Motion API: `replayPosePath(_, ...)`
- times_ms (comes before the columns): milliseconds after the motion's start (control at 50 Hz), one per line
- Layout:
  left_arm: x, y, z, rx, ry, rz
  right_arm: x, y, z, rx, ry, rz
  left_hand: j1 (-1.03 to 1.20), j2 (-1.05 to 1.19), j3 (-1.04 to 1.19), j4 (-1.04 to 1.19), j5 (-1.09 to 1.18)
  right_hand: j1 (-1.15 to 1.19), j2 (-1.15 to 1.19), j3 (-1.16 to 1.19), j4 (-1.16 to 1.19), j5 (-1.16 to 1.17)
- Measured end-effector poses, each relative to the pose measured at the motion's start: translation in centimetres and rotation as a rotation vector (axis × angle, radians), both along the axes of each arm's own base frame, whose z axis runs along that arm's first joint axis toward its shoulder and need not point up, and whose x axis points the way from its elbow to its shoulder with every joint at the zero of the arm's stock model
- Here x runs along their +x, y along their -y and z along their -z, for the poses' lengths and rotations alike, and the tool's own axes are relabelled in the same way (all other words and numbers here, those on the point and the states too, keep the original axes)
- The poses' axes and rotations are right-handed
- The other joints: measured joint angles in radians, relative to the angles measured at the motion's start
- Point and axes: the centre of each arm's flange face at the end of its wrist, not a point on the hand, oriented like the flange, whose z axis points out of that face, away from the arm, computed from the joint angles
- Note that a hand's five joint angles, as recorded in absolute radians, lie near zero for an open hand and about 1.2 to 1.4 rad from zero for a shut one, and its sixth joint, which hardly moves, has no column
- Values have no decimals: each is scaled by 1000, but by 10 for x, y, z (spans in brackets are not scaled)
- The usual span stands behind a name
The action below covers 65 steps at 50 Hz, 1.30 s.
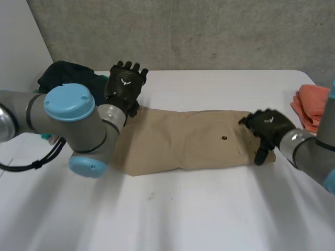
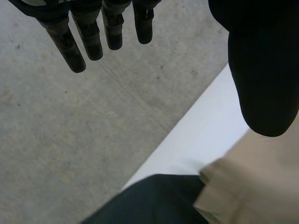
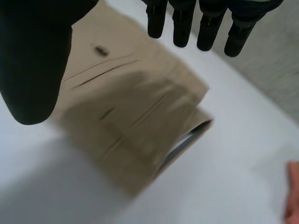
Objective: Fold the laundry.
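Right, nearest me the white table (image 1: 172, 219) lay bare, room kept, I'd say, for the fold to come. Just beyond it the left arm (image 1: 73, 123) bulked across the near left, its blue-capped joint blocking my sight of that end of the cloth. And there were the tan trousers (image 1: 188, 138), flat and stretched crosswise over the middle of the table, waist end toward the robot's right, looking already doubled lengthways, so the next fold would likely bring one end over the other. At that waist end sat the right hand (image 1: 268, 128), poised just over the cloth, fingers fairly straight and spread from the thumb, gripping nothing, well placed to take the waistband. Further back, the left hand (image 1: 123, 83) stood lifted at the far left end of the trousers, well up off the table, fingers straight and parted, empty too, seemingly lined up to come down on the leg end. Behind it a dark green garment (image 1: 65, 73) lay heaped, touching the trousers' corner, and at the far right edge an orange cloth (image 1: 309, 107) waited, well apart, both presumably laundry set aside
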Motion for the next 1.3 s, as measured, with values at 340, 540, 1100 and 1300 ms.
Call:
replayPosePath(340, 9, -18, 2, 52, -4, 0, -41, 36, 13, -210, -170, 168, 0, 0, 0, 0, 0, 796, 853, 876, 899, 837)
replayPosePath(540, 18, -32, -24, 35, -53, 2, -28, 27, -27, -449, -431, 28, 0, 0, 0, 0, 0, 796, 861, 880, 900, 857)
replayPosePath(1100, 33, -41, -44, 52, -166, -11, 133, -112, -9, -523, 16, -724, 0, 0, 0, 0, 0, -79, -99, -99, -88, -83)
replayPosePath(1300, 26, -46, -46, 58, -184, 13, -5, 16, -38, -315, 229, 73, 0, 0, 0, 0, 0, -79, -99, -99, -88, -83)
